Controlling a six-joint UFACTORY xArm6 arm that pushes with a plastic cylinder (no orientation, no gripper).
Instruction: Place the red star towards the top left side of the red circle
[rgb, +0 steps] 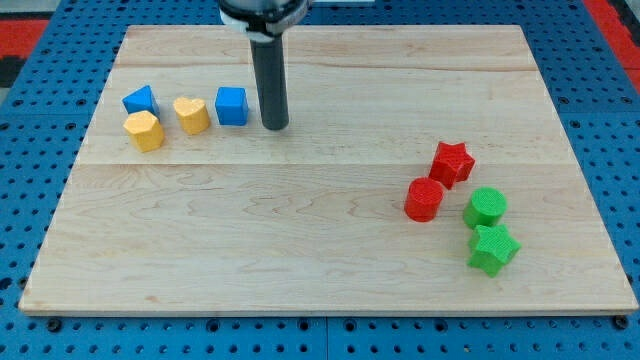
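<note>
The red star (452, 162) sits on the view's right side of the wooden surface (300, 250), just above and to the right of the red circle (424, 199), touching it or nearly so. A green circle (486, 207) and a green star (493, 248) lie just to their lower right. My tip (275, 125) rests well apart at upper left, just right of a blue cube (231, 105). Further left are a yellow heart (191, 114), a yellow hexagon (144, 130) and another blue block (141, 99). There is no claw: the arm ends in a bare rod.
</note>
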